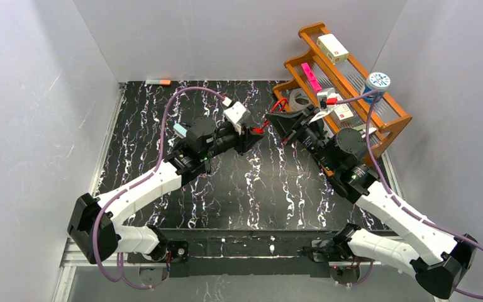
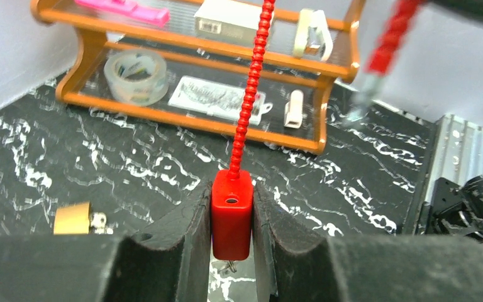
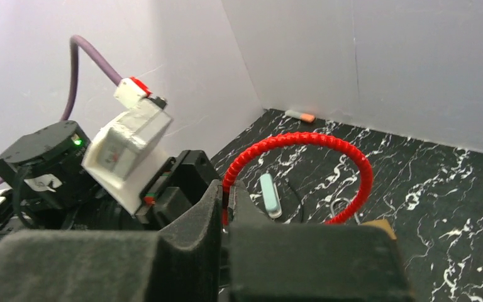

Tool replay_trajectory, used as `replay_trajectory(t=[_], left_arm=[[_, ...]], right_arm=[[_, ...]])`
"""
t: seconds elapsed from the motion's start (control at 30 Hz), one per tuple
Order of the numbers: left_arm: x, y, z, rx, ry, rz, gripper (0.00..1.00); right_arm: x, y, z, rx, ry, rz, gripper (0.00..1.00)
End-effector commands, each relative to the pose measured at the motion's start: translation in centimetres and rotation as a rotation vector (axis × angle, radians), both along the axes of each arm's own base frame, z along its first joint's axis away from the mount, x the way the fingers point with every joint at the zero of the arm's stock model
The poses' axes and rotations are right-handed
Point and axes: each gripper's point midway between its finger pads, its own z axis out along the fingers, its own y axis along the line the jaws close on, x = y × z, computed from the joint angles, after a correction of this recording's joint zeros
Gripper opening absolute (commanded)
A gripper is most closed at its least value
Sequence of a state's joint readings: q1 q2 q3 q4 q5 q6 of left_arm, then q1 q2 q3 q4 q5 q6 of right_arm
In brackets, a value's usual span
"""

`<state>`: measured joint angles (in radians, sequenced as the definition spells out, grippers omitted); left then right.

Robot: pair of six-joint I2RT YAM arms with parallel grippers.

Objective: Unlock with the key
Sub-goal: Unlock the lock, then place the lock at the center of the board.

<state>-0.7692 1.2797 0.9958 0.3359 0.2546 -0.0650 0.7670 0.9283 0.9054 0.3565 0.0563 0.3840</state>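
Note:
My left gripper [image 2: 231, 196] is shut on the red block-shaped lock body [image 2: 231, 217], keyhole side facing the camera, held above the table; in the top view the gripper [image 1: 252, 133] sits at mid-table. A red ribbed cable [image 2: 249, 94] rises from the body and loops round [image 3: 327, 141] to my right gripper [image 3: 227, 194], which is shut on its other end [image 1: 275, 119]. A small metal piece [image 2: 229, 267] shows under the body; I cannot tell whether it is the key. A brass padlock [image 2: 72, 219] lies on the table below.
An orange wooden rack [image 1: 387, 119] stands at the back right with a tape roll [image 2: 135, 75], boxes and a pink item. A light-blue bar [image 3: 269, 195] and a metal ring [image 3: 339, 206] lie on the marbled black tabletop [image 1: 245, 195]. An orange-tipped marker [image 1: 158, 82] lies at the back wall.

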Motion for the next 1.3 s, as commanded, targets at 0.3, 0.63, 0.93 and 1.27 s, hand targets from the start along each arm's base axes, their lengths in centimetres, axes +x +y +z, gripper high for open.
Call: replay_trajectory(t=[0.3, 0.63, 0.93, 1.27], left_arm=[[-3.1, 6.9, -9.3, 0.029, 0.221, 0.209, 0.0], [-5.2, 6.5, -14.5, 0.0, 0.462, 0.201, 0.0], [-5.6, 2.1, -17.6, 0.044, 0.559, 0.021, 0.0], [-3.5, -1.0, -22.5, 0.163, 0.611, 0.044, 0.0]], right_arm=[[-2.2, -2.0, 4.4, 0.106, 0.077, 0.019, 0.74], [-2.4, -2.4, 3.5, 0.134, 0.119, 0.013, 0.78], [-2.3, -3.3, -0.5, 0.137, 0.22, -0.029, 0.77], [-1.9, -3.5, -3.3, 0.09, 0.303, -0.069, 0.76]])
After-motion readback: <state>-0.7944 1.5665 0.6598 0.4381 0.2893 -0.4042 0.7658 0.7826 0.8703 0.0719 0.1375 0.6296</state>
